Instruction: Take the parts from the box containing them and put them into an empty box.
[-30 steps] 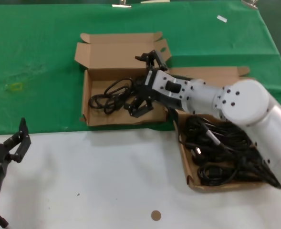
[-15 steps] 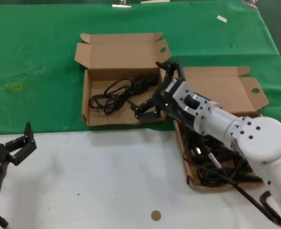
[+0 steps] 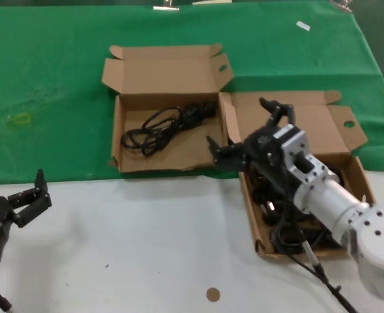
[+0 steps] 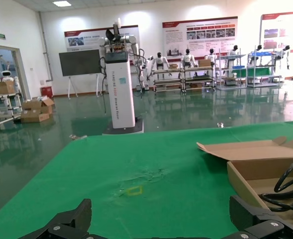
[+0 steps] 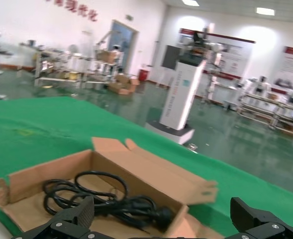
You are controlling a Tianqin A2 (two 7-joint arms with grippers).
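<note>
The box containing them (image 3: 289, 255), with a round hole in its lid ear, lies at the right and holds several coiled black cables (image 3: 295, 233). The other box (image 3: 117, 130), with an oval hole in its ear, lies at the left and holds one black cable (image 3: 165, 122), which the right wrist view also shows (image 5: 111, 201). My right gripper (image 3: 244, 127) hangs open with nothing in it, over the gap between the two boxes, its fingers (image 5: 79, 216) spread wide. My left gripper (image 3: 32, 195) is parked open over the white table at the lower left.
A green cloth (image 3: 48, 65) covers the back of the table and the front is white (image 3: 146, 248). A small brown disc (image 3: 212, 294) lies near the front edge. Both lids stand folded open at the back. A faint yellow mark (image 3: 20, 119) shows on the cloth.
My right gripper pulled out of the left-hand box and swung right towards the full box, leaving the black cable lying in the left-hand box. The left gripper barely shifted.
</note>
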